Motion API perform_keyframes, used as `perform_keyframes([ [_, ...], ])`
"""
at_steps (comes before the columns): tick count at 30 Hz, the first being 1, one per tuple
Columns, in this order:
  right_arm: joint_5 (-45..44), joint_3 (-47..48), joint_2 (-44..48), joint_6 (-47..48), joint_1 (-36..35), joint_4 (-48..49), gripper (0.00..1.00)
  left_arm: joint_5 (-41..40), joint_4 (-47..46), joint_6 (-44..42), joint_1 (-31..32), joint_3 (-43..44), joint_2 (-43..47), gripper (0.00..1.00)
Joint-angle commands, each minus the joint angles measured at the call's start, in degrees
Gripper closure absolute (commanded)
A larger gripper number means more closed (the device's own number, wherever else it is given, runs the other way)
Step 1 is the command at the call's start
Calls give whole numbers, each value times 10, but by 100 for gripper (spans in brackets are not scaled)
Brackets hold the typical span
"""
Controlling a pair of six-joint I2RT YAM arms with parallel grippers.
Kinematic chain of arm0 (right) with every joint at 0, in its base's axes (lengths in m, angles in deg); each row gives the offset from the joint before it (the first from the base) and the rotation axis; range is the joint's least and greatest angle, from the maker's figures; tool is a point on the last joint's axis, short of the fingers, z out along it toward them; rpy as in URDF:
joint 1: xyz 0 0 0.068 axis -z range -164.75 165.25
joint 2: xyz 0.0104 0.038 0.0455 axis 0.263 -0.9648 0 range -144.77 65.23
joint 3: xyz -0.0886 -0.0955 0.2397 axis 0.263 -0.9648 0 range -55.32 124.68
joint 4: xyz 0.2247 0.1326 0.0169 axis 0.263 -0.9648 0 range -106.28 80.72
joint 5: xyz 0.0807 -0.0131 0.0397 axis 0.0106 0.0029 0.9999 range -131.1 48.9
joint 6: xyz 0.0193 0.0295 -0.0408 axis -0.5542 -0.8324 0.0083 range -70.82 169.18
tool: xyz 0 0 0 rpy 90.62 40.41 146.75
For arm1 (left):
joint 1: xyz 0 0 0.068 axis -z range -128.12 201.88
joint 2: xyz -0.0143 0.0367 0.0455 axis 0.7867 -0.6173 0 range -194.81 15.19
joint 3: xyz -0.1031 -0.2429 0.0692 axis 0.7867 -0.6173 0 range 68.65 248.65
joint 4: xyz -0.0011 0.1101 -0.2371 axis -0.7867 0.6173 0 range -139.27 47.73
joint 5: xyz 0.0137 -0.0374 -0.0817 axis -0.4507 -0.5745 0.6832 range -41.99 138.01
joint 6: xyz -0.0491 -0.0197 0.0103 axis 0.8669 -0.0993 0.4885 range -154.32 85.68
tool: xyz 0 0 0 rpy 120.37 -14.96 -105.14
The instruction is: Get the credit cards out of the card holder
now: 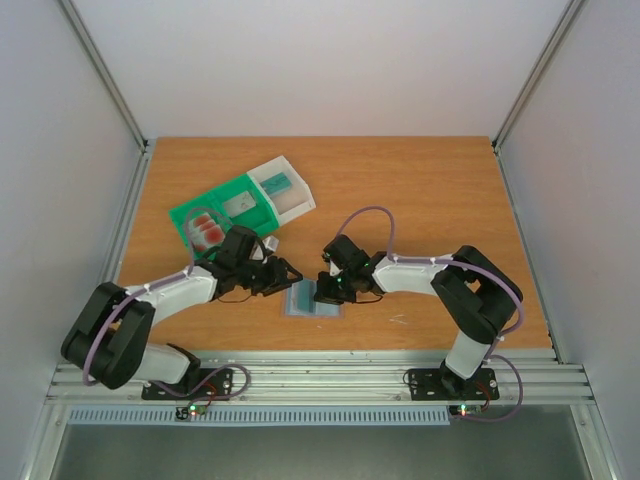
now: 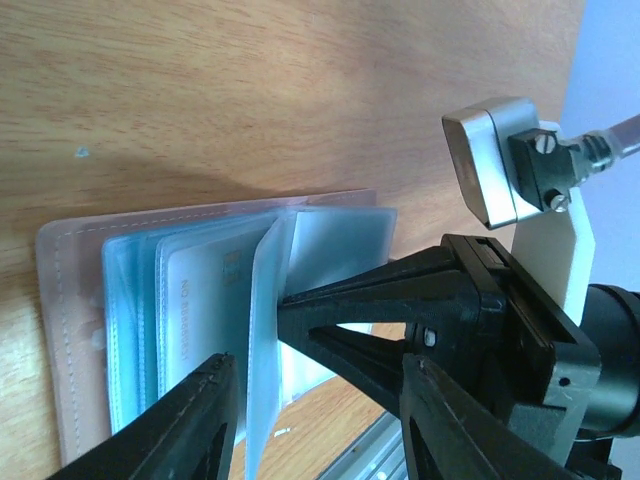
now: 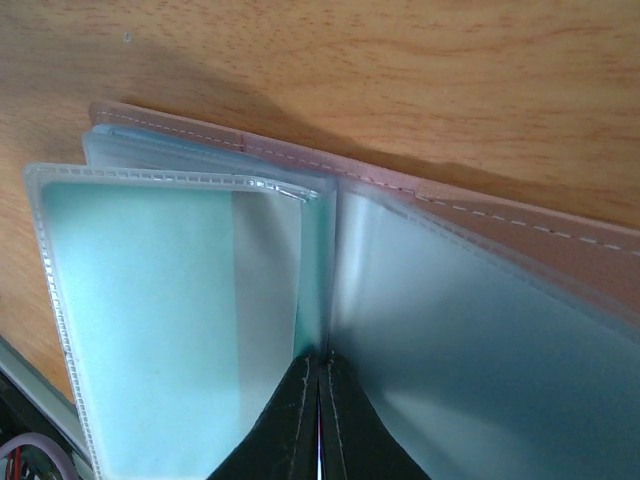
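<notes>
The card holder lies open on the table between both grippers, its clear sleeves fanned out. In the left wrist view the card holder holds a pale credit card with printed digits in a sleeve. My right gripper is shut, its tips pinching one upright sleeve leaf at the crease. My left gripper is open and empty, low beside the holder, with that leaf between its fingers. Credit cards with red blotches and a teal one lie in the tray.
A green-and-white compartment tray stands at the back left of the wooden table. The table's near edge and a metal rail run just in front of the holder. The right gripper's finger reaches in between my left fingers.
</notes>
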Motion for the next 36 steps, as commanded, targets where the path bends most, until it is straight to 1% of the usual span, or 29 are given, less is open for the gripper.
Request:
perform_keyframes([
  [1,-27,-24,-3,0,-4,-3,97,23,-70,16,3,-11,-29,55],
  [6,-17,-28,-5,-5,-4,9,97,29,-98,29,3,-18,-45,63],
  [13,-19,-27,-4,-2,-4,11,97,24,-102,29,3,-16,-68,67],
  [24,-24,-33,2,0,-4,17,98,29,-112,38,8,-14,-79,68],
  [30,-25,-36,12,0,-3,19,98,44,-140,60,15,-19,-80,69],
  [32,-25,-37,21,0,-3,19,97,45,-143,66,20,-17,-78,69],
  [36,-12,-33,36,0,-4,18,91,43,-139,67,25,-12,-74,68],
])
